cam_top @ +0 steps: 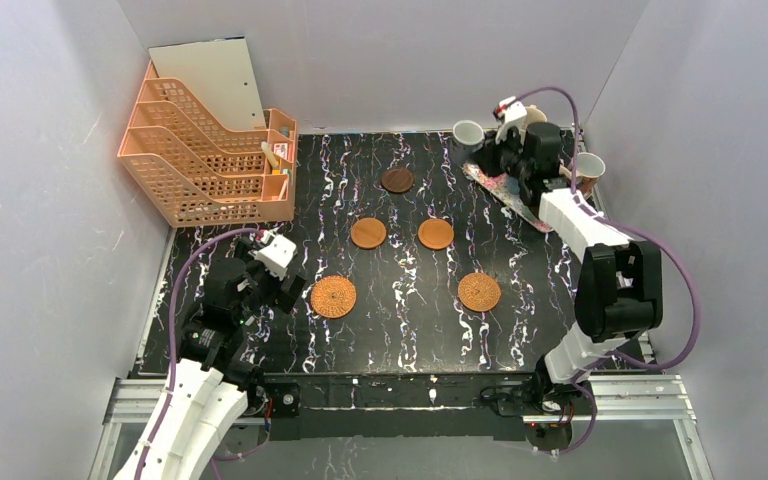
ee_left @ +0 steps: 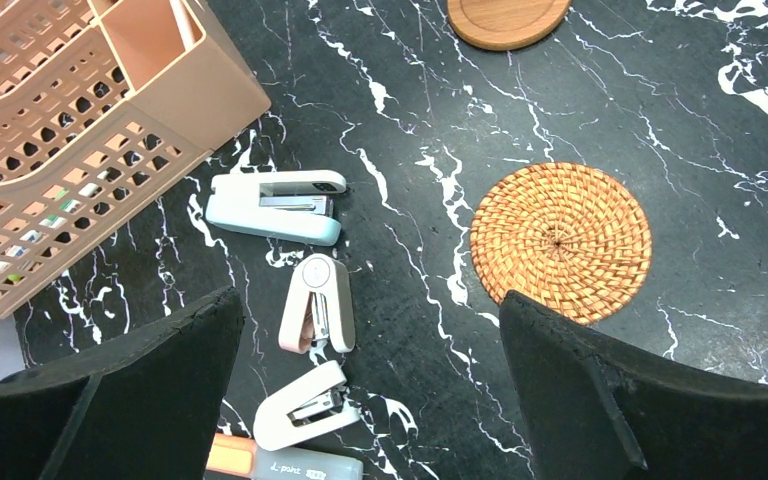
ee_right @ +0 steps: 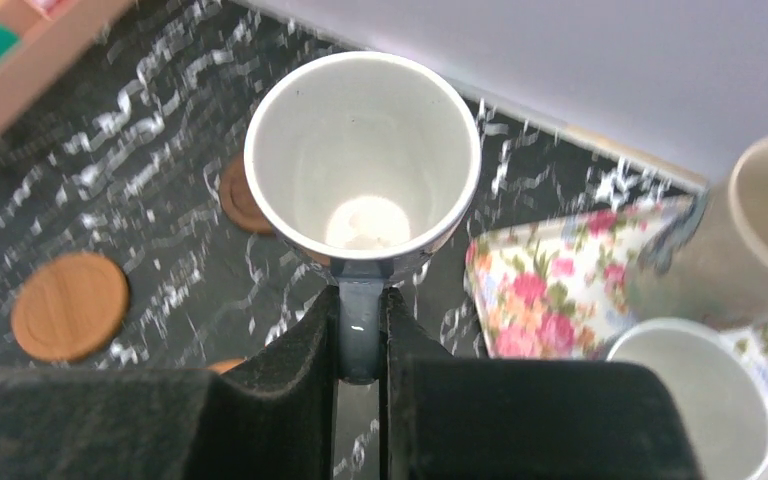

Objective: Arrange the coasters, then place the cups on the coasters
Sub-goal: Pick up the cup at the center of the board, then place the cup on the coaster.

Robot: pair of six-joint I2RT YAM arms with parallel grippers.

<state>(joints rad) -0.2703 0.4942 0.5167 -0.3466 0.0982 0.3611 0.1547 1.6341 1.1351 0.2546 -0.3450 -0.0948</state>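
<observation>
Our right hand [ee_right: 362, 325] gripped the blue mug [ee_right: 360, 140] by its handle, floral tray [ee_right: 550, 290] at its right; our left hand [ee_left: 368, 320] gaped empty

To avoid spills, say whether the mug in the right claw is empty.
Empty: the right wrist view shows the mug bare white inside, holding nothing.

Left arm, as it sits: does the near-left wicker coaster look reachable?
Probably yes. The left gripper hangs open right beside the wicker coaster, which lies bare with nothing on it. The staplers lie apart from it and do not block the way.
</observation>
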